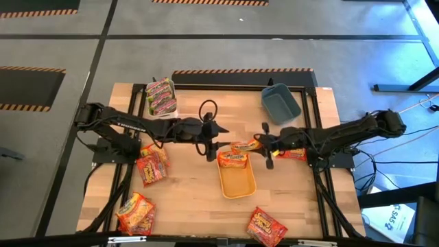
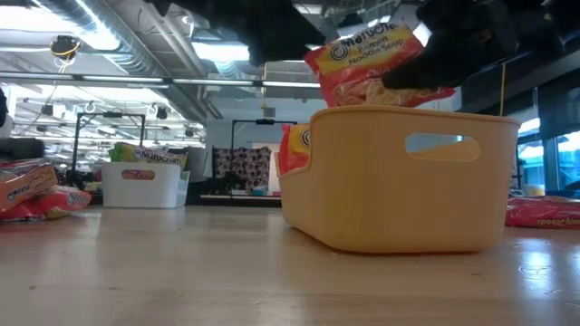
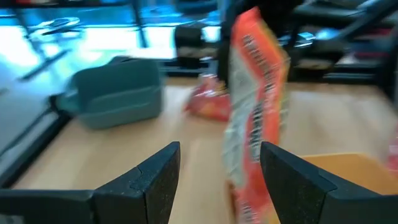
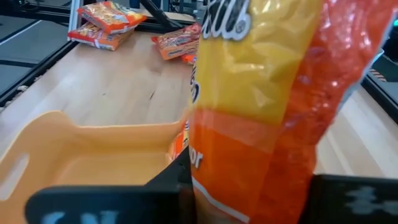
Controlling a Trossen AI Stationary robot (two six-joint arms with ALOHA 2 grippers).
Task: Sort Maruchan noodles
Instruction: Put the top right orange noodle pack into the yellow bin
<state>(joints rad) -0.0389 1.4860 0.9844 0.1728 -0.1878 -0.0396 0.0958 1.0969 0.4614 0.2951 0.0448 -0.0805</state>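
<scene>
The orange-yellow noodle packet is held in the air at the far edge of the yellow bin, with its lower end hanging toward the opening. From above, the same packet shows between the two arms, just beyond the far rim of the bin, and the right gripper is clamped on it from the right side. In the right wrist view the packet fills the space between the dark fingers, so the grip is firm, with the long axis running roughly up and down.

One packet of the same kind already lies inside the yellow bin. The bin is directly on the near side of the held packet, so I think the coming move is a short carry toward the near side and then a release over the opening.

The left gripper is just beside the bin's far left corner, its fingers spread and holding nothing; in its own view the packet hangs ahead of its open fingers.

Other packets lie on the table: two red ones near the left arm, one pair at the near left corner, one at the near edge. The white bin holds green-pink packets, and the blue bin looks empty.
</scene>
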